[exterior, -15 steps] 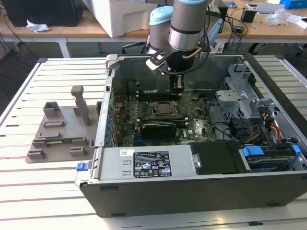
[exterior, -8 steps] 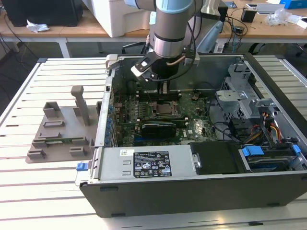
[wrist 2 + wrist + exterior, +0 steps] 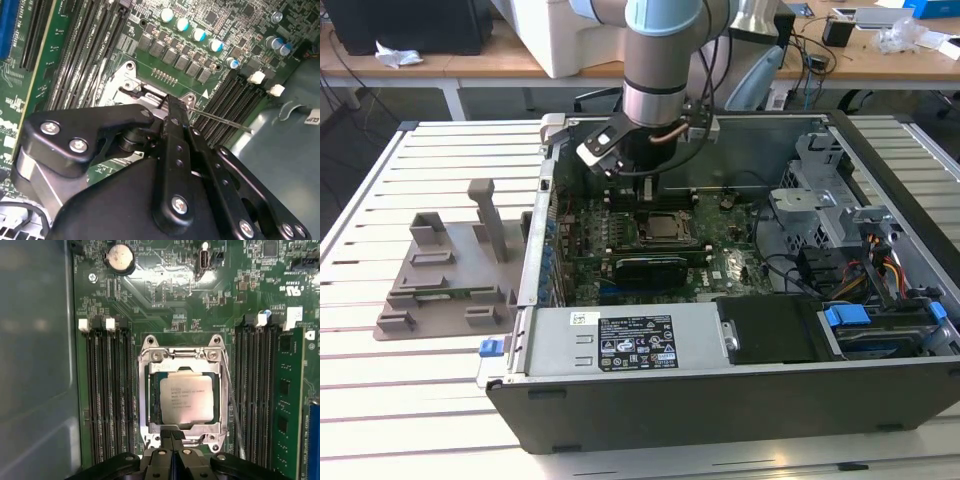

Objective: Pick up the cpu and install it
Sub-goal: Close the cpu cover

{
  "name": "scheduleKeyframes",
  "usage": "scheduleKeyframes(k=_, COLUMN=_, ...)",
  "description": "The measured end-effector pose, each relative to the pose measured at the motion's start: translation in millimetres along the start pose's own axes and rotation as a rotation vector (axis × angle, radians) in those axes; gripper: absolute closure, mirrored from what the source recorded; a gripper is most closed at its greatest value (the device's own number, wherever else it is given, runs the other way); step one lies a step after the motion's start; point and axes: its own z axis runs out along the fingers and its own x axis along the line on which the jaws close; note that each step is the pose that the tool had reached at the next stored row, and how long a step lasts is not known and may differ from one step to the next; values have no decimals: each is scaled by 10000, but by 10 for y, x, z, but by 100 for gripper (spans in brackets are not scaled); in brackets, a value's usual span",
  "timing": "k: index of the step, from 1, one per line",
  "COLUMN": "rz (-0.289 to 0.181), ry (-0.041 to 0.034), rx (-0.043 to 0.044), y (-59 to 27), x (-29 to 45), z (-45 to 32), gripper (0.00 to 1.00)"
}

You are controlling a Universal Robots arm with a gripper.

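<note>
Black metal gripper (image 3: 172, 437), jaws clenched on nothing, hangs just beside the silvery square cpu (image 3: 187, 399) lying in its steel-framed socket (image 3: 183, 354); dipping lower could nudge the chip askew and bend pins.

Dull silvery metal on the cpu (image 3: 189, 399), bright bare metal on the socket frame (image 3: 182, 354), matt black claw (image 3: 172, 434), glossy green motherboard (image 3: 165, 300).

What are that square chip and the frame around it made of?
The cpu has a top that looks like matte silvery metal, with a soft, dull sheen. The socket frame around it seems to be bare, shinier metal, with bright glints along its edges. Which metals they are, I cannot tell.
</note>
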Motion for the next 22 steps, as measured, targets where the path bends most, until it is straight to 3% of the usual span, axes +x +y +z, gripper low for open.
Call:
scheduleKeyframes(k=8, rz=-54, ry=67, rx=3, y=40, x=0, z=13, gripper=89)
scheduleKeyframes(k=10, rz=-83, ry=91, rx=2, y=134, x=2, z=8, gripper=89)
scheduleKeyframes(k=15, rz=-105, ry=101, rx=50, y=490, x=2, z=-11, gripper=89)
scheduleKeyframes(k=17, rz=-111, ry=108, rx=50, y=526, x=3, z=-16, gripper=89)
scheduleKeyframes(k=22, rz=-109, ry=109, rx=50, y=519, x=2, z=-132, gripper=89)
